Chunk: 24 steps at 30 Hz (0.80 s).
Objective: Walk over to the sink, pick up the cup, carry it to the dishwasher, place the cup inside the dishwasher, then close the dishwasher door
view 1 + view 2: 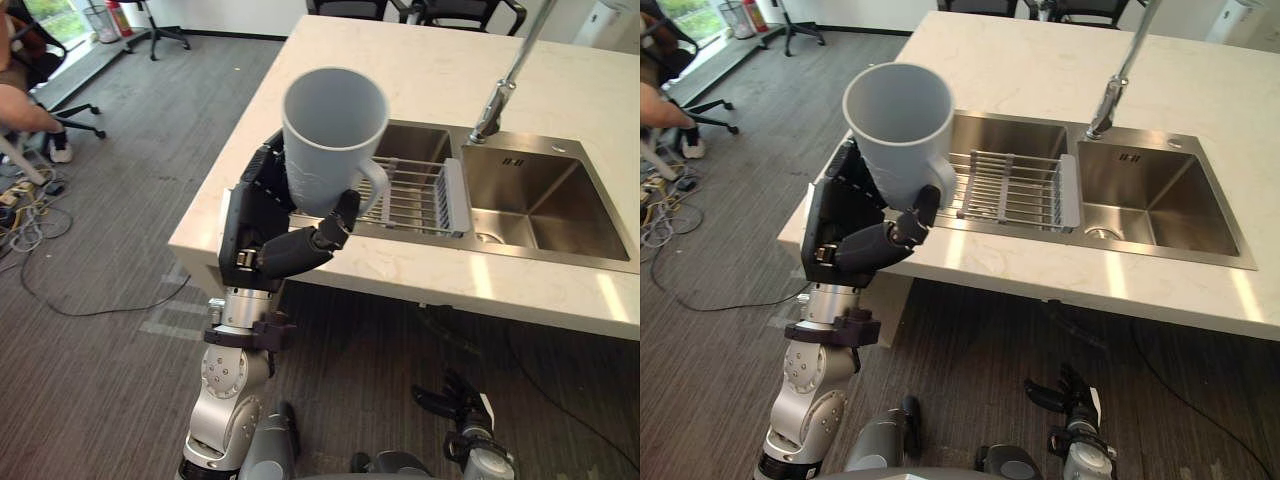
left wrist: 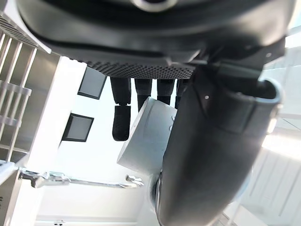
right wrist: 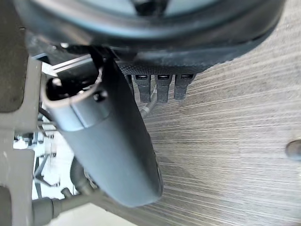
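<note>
Left eye view: left robot hand (image 1: 262, 215) holds the cup (image 1: 335, 125) up in the air, over the near left corner of the bench (image 1: 420, 60).
Cup: pale grey, upright, mouth up; touches nothing but the hand.
Handle (image 1: 376, 185): on the cup's lower right side, pointing toward the sink.
Left robot hand: closed round the cup's lower half, palm against the cup's left side.
Thumb (image 1: 315, 240): wraps across the front of the cup, just below the handle.
Left wrist view: left-hand fingers (image 2: 121, 117) lie curled along the cup wall, thumb on the other side, cup pinned between them.
Right robot hand (image 1: 455, 405): low near the floor (image 1: 120, 220), below the bench's near edge, well apart from the cup; loose and spread, holding nothing.
Right wrist view: right-hand fingers (image 3: 162, 87) reach out over the grey floor, nothing between them and the thumb.
Sink (image 1: 560, 205): steel, two basins, set into the bench beyond the cup; cup is outside it.
Rack (image 1: 410, 195): wire rack with a grey end piece, lying across the left basin, just beyond and right of the cup.
Faucet (image 1: 497, 100): at the back rim between the basins, spout rising out of view.
Bench: pale stone top, sink at its right part.
Floor: grey, with loose cables at the far left.
Person (image 1: 20, 100): seated at the far upper left, mostly cut off.
Chair (image 1: 150, 30): office chair base near the top left, beyond the bench corner.
</note>
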### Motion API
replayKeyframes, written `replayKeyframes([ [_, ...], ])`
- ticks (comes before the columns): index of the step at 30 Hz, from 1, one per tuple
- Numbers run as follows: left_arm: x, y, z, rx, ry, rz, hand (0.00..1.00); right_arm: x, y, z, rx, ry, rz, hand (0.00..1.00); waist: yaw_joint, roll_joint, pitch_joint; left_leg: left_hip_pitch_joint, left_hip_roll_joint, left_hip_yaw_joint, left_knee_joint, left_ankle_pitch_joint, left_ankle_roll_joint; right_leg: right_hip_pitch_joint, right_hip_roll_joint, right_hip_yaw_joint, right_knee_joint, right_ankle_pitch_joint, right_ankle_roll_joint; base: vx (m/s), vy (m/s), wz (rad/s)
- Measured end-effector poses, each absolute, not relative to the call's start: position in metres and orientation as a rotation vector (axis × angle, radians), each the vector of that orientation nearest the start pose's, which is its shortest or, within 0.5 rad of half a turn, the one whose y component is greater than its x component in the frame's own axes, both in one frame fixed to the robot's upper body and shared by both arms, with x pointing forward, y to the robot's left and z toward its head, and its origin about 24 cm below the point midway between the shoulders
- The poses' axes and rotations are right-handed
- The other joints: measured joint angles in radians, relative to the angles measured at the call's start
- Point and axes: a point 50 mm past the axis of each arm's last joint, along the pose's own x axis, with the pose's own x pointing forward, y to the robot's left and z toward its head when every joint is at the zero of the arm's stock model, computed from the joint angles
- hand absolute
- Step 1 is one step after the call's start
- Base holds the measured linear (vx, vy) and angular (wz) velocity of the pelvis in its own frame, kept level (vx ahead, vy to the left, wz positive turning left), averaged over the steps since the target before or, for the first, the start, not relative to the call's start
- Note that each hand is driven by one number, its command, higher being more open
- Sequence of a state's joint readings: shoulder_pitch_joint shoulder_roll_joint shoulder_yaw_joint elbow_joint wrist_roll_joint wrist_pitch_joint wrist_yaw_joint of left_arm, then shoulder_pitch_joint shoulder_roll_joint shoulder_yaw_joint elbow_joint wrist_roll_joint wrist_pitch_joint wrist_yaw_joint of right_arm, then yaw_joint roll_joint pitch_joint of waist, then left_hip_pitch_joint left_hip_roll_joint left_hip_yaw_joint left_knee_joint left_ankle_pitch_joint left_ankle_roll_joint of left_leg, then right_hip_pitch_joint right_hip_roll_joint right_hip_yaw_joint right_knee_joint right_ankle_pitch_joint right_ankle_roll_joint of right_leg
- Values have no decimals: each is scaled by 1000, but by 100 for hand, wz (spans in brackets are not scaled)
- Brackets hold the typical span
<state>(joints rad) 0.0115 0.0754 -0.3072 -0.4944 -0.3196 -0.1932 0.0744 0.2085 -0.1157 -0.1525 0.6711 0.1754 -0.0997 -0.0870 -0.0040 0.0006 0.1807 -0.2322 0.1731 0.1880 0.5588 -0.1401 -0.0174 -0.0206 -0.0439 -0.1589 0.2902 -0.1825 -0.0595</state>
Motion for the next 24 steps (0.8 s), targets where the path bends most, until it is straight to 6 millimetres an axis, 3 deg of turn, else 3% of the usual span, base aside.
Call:
replayKeyframes([
  [1,213,95,162,-377,-589,-301,30,121,-230,-120,58,750,-398,90,-7,1,-10,25,5,0,-11,-16,-7,-12,-11,-12,-2,5,8,-174,159,79],
  [2,213,91,162,-380,-591,-324,30,120,-232,-120,56,751,-402,90,-21,14,-26,91,8,-1,-100,-28,-28,-29,-24,-33,-19,22,34,-140,200,65],
  [3,215,87,161,-383,-588,-335,30,118,-236,-120,55,752,-419,90,-22,45,-45,165,1,-18,-285,-35,-53,-45,-24,-45,-49,45,72,-122,225,52],
  [4,218,87,160,-371,-581,-335,30,119,-232,-122,67,761,-417,90,-22,45,-50,182,-14,-13,-344,-17,-71,-48,-31,-44,-58,55,87,-121,271,22],
  [6,226,92,146,-324,-519,-317,30,118,-219,-126,105,773,-395,90,-12,18,-46,196,-62,-13,-390,22,-45,-33,-66,-42,-103,102,113,-103,248,9],
  [12,229,98,135,-300,-467,-278,30,115,-215,-130,110,797,-387,90,-10,-16,-50,183,-123,-34,-369,20,-14,-32,-124,-37,-75,114,123,-49,139,16],
  [15,228,94,134,-302,-460,-299,30,106,-215,-132,110,817,-394,90,-24,-27,-50,160,-153,-117,-340,24,7,-47,-100,208,-2,67,86,-37,77,82],
  [16,227,92,134,-304,-460,-308,30,100,-214,-133,112,827,-399,90,-34,-39,-53,140,-166,-161,-324,25,11,-51,-87,314,33,23,90,-44,-123,123],
  [17,226,94,133,-307,-458,-293,30,100,-213,-133,112,831,-394,90,-34,-45,-54,123,-178,-194,-299,22,7,-50,-83,356,59,1,112,-62,-155,102],
  [19,223,101,131,-293,-454,-256,30,106,-211,-129,110,808,-381,90,-18,-46,-56,103,-179,-207,-275,13,-7,-48,-85,338,59,-24,131,-71,-130,41],
  [20,219,106,129,-299,-451,-228,30,113,-210,-125,107,775,-368,90,-1,-43,-58,86,-172,-216,-261,7,-19,-48,-83,323,48,-40,158,-99,-188,34],
  [24,208,115,126,-327,-440,-166,30,133,-206,-108,95,669,-330,90,17,-33,-63,26,-133,-279,-215,0,-53,-27,-52,218,38,-47,150,-82,-140,53],
])
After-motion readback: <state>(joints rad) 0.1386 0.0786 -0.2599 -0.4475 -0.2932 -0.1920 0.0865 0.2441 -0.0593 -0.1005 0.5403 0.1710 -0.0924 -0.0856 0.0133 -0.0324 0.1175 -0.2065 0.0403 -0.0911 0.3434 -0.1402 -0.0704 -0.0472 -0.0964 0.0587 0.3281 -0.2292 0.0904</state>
